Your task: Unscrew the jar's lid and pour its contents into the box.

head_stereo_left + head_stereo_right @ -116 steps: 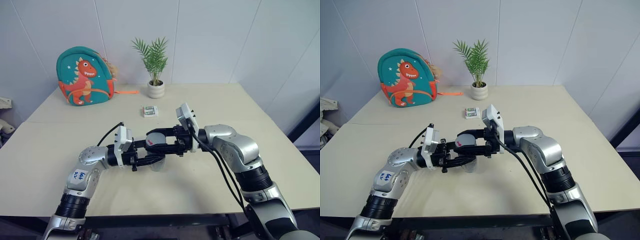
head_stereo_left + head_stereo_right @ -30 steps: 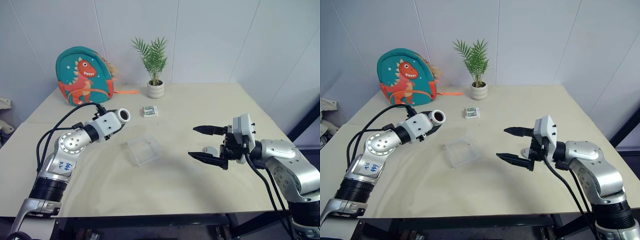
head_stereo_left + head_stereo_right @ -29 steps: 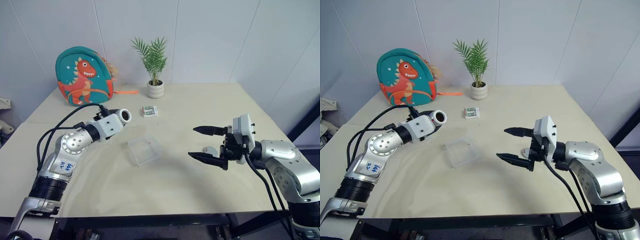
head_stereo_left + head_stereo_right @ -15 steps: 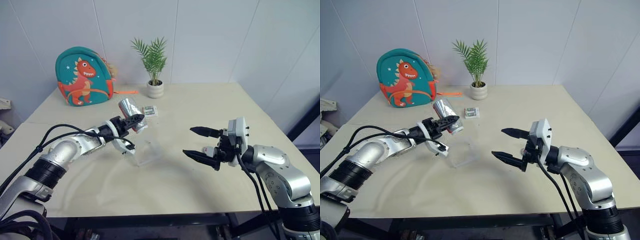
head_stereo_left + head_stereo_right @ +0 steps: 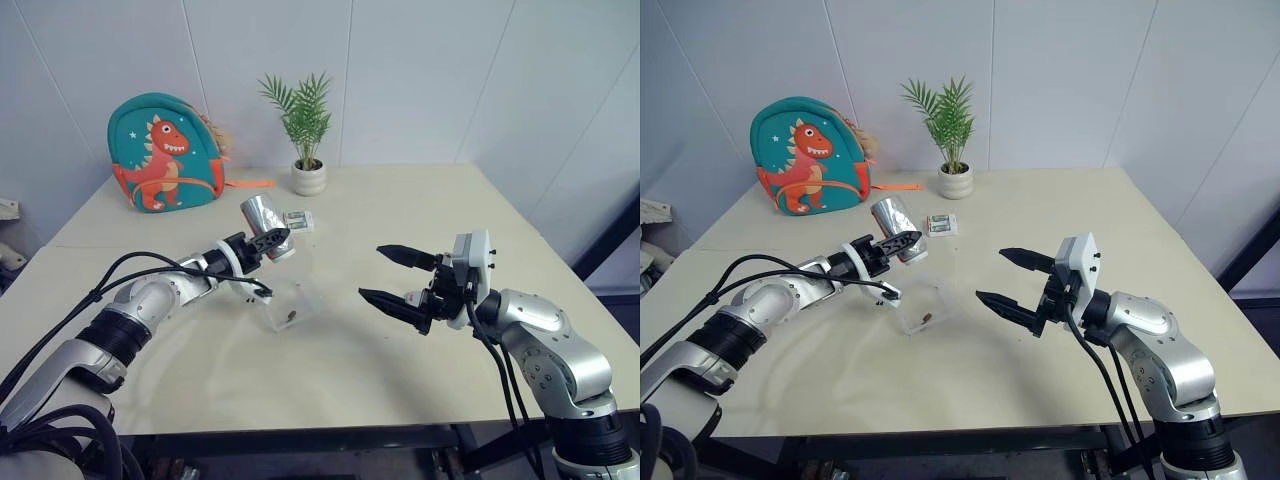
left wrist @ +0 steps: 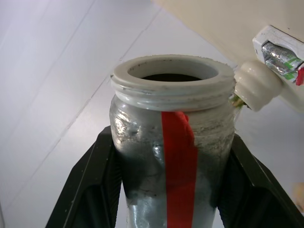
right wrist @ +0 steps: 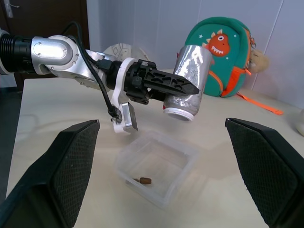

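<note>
Left fingers (image 7: 171, 84) of mine clenched round the tipped jar (image 7: 189, 80), box (image 7: 159, 167) below them holding a brown bit (image 7: 145, 180), right fingers (image 5: 400, 301) spread, empty.

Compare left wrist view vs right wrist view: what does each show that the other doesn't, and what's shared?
Left wrist: the jar's open white threaded mouth facing the camera, its red stripe, the white-and-green pack.
Right wrist: the clear box with a brown bit inside, and the dinosaur backpack.
Both: the jar, lidless, clamped in the left end effector.
</note>
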